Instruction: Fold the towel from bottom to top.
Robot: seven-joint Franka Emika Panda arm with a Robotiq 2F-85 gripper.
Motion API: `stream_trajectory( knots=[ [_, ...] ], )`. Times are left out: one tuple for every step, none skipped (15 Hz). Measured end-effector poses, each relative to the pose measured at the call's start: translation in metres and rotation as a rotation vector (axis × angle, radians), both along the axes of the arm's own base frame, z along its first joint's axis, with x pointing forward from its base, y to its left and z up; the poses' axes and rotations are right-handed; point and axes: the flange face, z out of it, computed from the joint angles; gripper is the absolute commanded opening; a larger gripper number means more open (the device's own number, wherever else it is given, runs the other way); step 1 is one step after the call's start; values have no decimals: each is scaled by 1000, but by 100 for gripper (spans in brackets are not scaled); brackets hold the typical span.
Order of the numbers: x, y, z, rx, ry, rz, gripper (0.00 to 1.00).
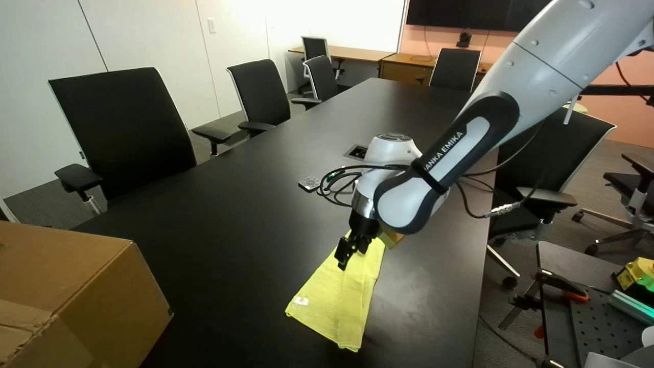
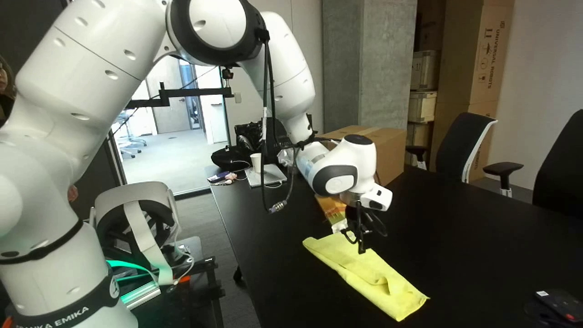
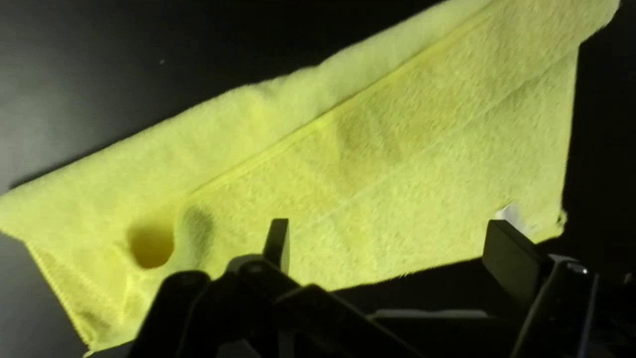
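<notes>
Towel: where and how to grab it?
I'd pinch the raised pucker near one end of the towel, bringing the tool down from above, jaws astride it: it stands up and should pinch easily, while most of the cloth lies low on the table.

In both exterior views we see a brown cardboard box on the black table, with black office chairs alongside. At the table's end we find a white cup standing on something flat and silvery, perhaps a closed laptop. We also see a tall carton lettered Universal Robots, and a dark wall screen.
</notes>
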Motion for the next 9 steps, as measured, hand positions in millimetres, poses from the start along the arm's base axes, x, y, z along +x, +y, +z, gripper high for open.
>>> stream_trajectory(
  knots=[
    [-12,17,-1,-4,15,54,100],
    [-23,32,-2,-10,30,107,100],
    [-34,46,-5,-17,46,161,100],
    [-44,58,-9,-26,61,213,100],
    [-54,68,-13,-37,75,265,100],
    [-61,77,-17,-48,86,318,100],
    [-68,85,-20,-60,90,371,100],
    [-73,92,-22,-72,91,423,100],
    [-77,98,-23,-87,88,475,100]
  ],
)
